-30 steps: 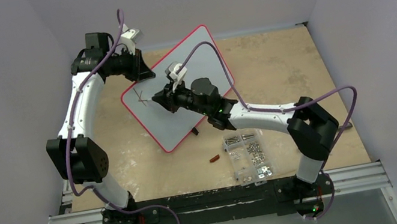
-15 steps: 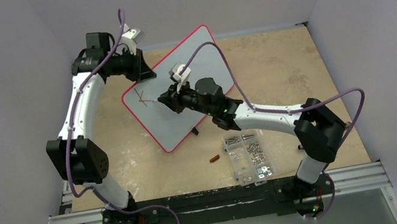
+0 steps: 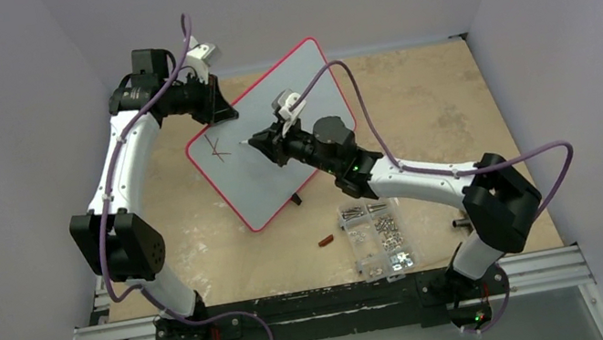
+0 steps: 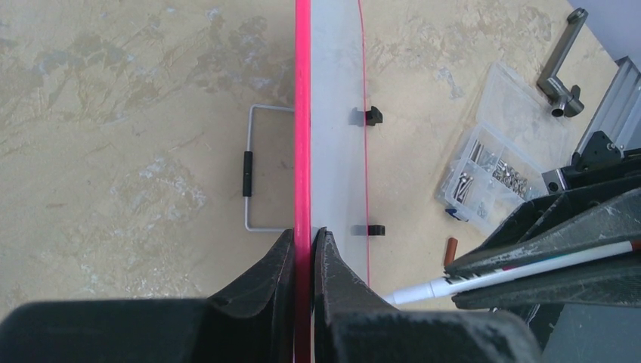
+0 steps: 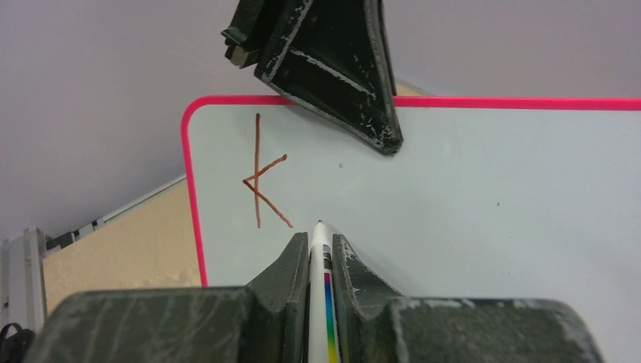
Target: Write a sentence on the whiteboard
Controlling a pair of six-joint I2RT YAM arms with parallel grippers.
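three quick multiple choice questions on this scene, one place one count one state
1. Where does the left gripper hold the whiteboard? A. a black foot B. the pink rim C. the wire handle
2. How many letters are written on it? A. none B. one C. five
3. The right gripper is A. open and empty B. shut on the screw box C. shut on the marker

Answers: B, the left wrist view shows it clamped on the rim; B, one letter, a K, shows; C, the marker sits between its closed jaws.
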